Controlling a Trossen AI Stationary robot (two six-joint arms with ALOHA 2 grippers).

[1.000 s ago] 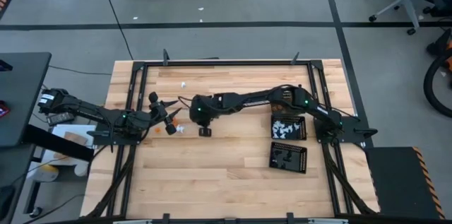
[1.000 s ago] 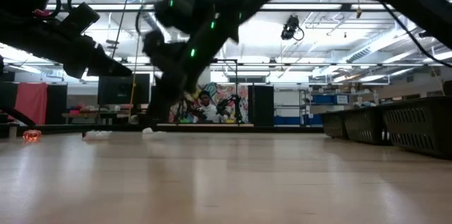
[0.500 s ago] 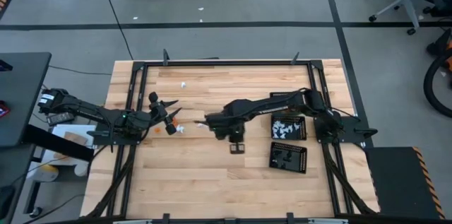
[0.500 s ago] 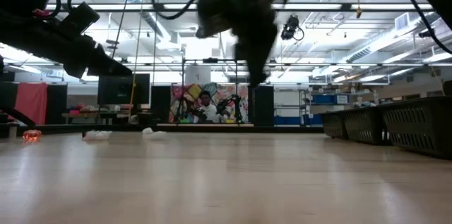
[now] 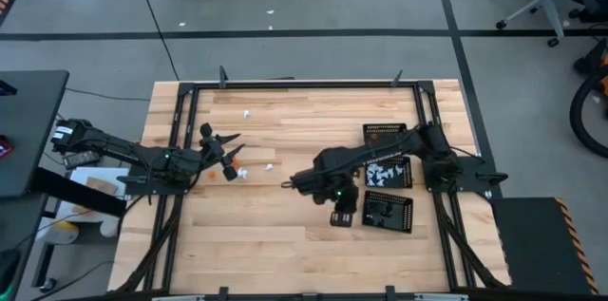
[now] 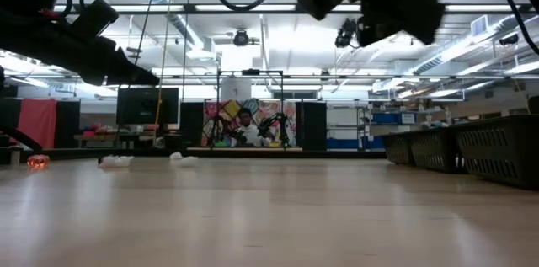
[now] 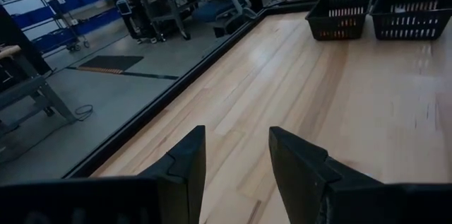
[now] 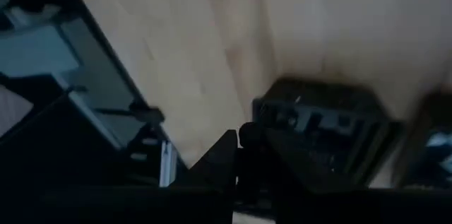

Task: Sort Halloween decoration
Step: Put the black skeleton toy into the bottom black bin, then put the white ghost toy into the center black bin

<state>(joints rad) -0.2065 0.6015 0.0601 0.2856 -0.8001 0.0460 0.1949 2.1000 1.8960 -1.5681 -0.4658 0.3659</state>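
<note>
Tiny Halloween decoration pieces lie on the wood: white ones (image 5: 244,173) (image 5: 269,165) (image 5: 249,111) and an orange one (image 5: 210,172), which the low view shows as an orange piece (image 6: 38,162) and white pieces (image 6: 116,161). My left gripper (image 5: 233,154) hovers open beside them, with its fingers apart (image 7: 236,160) over bare wood. My right gripper (image 5: 340,216) is next to the near black tray (image 5: 388,211). It is shut, with a small dark round piece (image 8: 247,134) at its fingertips. More pieces lie in that tray and in the middle tray (image 5: 388,173). My right gripper has a small dark round piece (image 8: 247,134) pinched between its two fingertips, lifted clear of the table. The fingers point down, toward the near black tray's edge. What kind of piece it is cannot be made out.
A third black tray (image 5: 385,133) holding orange pieces stands toward the far edge, with the three trays in a row on the table's right side. A black frame rail (image 5: 304,84) runs around the table. Bare wood spans the near and middle parts. A person sits far off in the room (image 6: 244,124).
My right gripper has swung from beside the loose pieces near the table's middle toward the right and near edge, ending next to the near tray. The left arm has kept still.
</note>
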